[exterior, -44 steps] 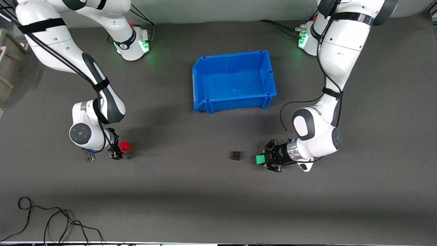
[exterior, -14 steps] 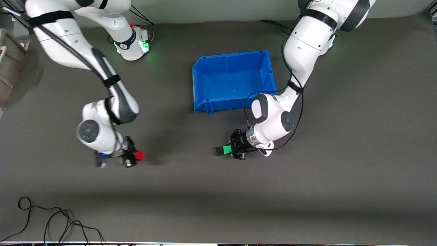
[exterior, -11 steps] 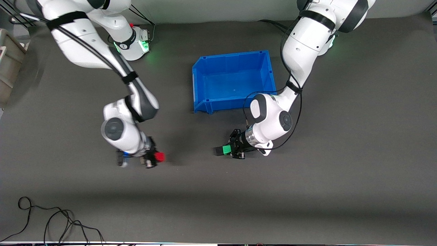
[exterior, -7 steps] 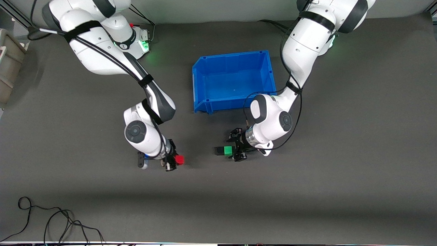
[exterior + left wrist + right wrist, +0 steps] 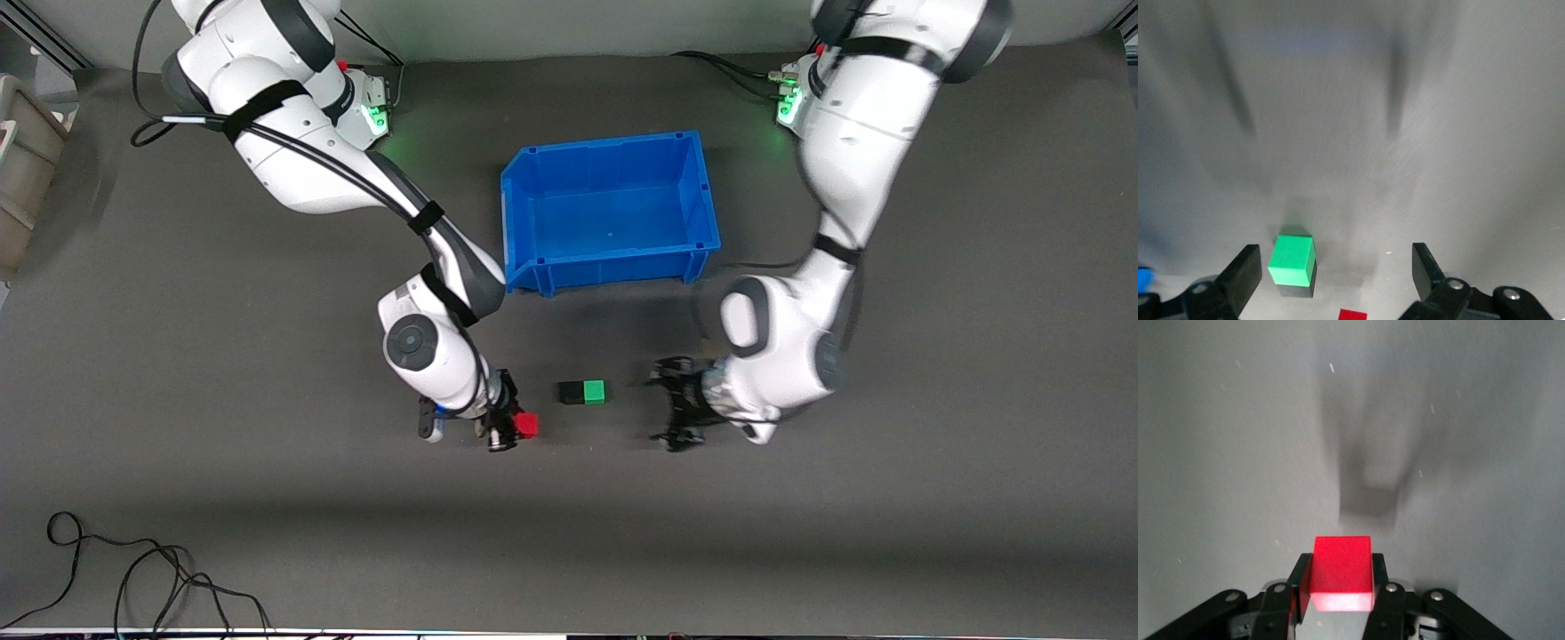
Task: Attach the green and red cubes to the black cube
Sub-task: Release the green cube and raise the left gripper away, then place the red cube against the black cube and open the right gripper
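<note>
The green cube sits on the table touching the black cube, the black one on the side toward the right arm's end. Both show in the left wrist view: green, black. My left gripper is open and empty, just off the green cube toward the left arm's end; its fingers stand wide apart. My right gripper is shut on the red cube, close to the black cube and slightly nearer the front camera. The red cube sits between the fingers.
The blue bin stands farther from the front camera than the cubes. A beige box sits at the right arm's end of the table. Black cables lie near the front edge.
My left gripper let go of the green cube against the black cube and drew back toward its own end. My right arm carried the red cube toward the black cube.
</note>
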